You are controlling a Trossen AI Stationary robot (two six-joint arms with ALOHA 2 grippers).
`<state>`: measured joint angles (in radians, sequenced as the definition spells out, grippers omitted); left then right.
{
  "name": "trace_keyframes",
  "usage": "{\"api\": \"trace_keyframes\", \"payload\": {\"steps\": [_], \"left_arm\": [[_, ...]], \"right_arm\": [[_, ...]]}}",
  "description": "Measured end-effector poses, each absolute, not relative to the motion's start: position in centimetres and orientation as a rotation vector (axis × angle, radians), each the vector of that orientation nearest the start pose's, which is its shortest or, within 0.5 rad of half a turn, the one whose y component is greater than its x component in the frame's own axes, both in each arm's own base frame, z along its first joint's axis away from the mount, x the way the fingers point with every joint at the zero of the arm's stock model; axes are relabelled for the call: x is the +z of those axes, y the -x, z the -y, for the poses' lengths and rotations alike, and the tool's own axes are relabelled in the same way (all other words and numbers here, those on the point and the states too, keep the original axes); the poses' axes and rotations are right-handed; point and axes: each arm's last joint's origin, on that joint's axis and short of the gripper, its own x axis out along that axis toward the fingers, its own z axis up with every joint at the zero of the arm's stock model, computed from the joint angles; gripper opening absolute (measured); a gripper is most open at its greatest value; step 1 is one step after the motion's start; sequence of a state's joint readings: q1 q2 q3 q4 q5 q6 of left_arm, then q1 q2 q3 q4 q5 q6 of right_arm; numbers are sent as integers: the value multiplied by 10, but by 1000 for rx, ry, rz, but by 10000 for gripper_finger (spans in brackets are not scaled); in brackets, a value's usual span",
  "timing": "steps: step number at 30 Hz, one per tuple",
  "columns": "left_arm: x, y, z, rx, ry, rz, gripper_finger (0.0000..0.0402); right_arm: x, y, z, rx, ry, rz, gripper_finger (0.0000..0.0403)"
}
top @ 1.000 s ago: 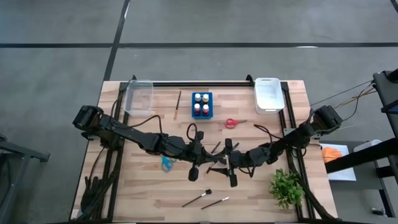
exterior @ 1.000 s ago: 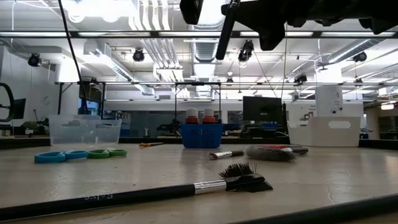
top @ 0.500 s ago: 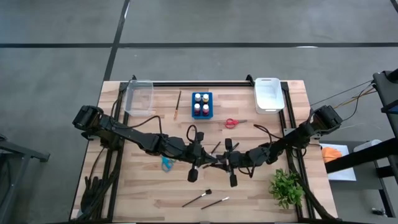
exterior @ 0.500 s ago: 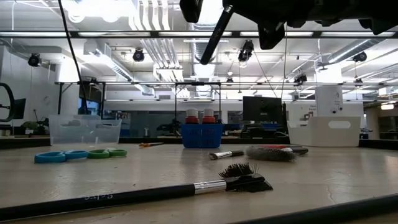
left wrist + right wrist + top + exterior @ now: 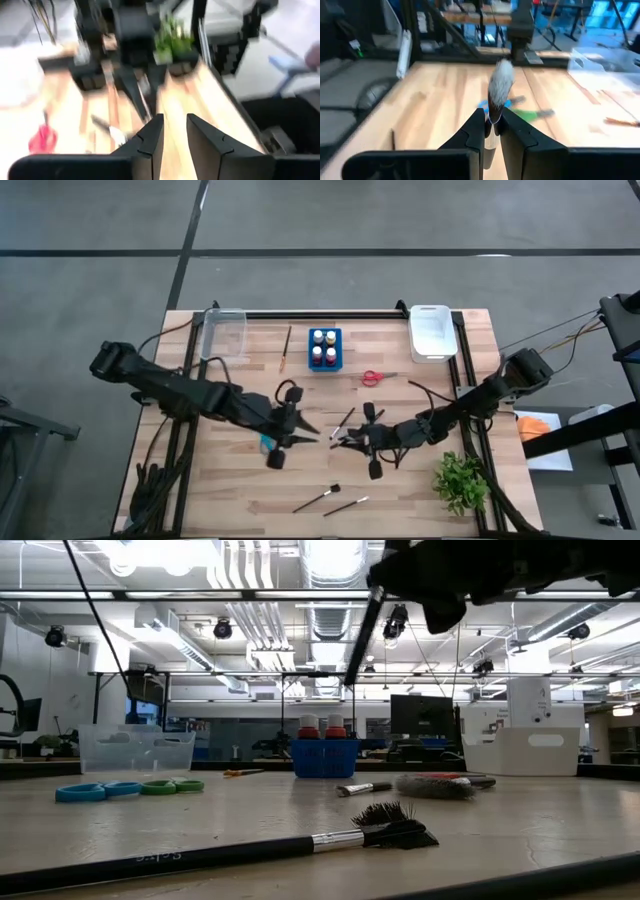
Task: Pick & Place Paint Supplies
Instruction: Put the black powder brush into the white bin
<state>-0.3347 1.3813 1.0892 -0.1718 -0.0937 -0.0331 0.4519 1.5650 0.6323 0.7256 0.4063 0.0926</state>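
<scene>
The middle of the table (image 5: 400, 375) is crowded: the left gripper (image 5: 303, 429) and the right gripper (image 5: 340, 442) face each other there, a gap between them, the right one clamped on a brush (image 5: 343, 421) that sticks up and toward the far edge. Blue and green scissors (image 5: 266, 445) lie under the left arm. Toward the near edge two brushes (image 5: 330, 499) lie flat, with bare wood around them. Along the far edge stand a clear bin (image 5: 223, 335), a wooden-handled brush (image 5: 287, 348), the blue bottle holder (image 5: 324, 349), red scissors (image 5: 376, 378) and a white bin (image 5: 432, 332), with open lanes between. A plant (image 5: 461, 481) blocks the near right corner.
</scene>
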Motion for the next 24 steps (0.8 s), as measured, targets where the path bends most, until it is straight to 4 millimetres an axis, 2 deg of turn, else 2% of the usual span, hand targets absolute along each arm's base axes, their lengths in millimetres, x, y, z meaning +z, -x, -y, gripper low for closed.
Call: {"api": "trace_keyframes", "payload": {"steps": [4, 7, 10, 14, 17, 20, 24], "left_arm": [[292, -282, 102, -240, -70, -555, 94], [276, -281, 102, -230, -82, -562, 95], [265, -282, 93, -136, -91, -533, 95], [268, -288, 77, 59, -119, -446, 95], [274, -292, 65, 155, -123, -402, 95], [279, -294, 57, 188, -108, -386, 95], [280, -294, 56, 188, -112, -377, 95]], "right_arm": [[199, -269, -117, -69, 41, -255, 31], [219, -257, -109, -226, 73, -317, 31], [242, -244, -97, -402, 43, -376, 31], [279, -223, -71, -576, -63, -501, 31], [299, -208, -53, -715, -80, -586, 31], [315, -199, -37, -820, -76, -635, 31], [327, -196, -12, -947, -93, -676, 31]]}}
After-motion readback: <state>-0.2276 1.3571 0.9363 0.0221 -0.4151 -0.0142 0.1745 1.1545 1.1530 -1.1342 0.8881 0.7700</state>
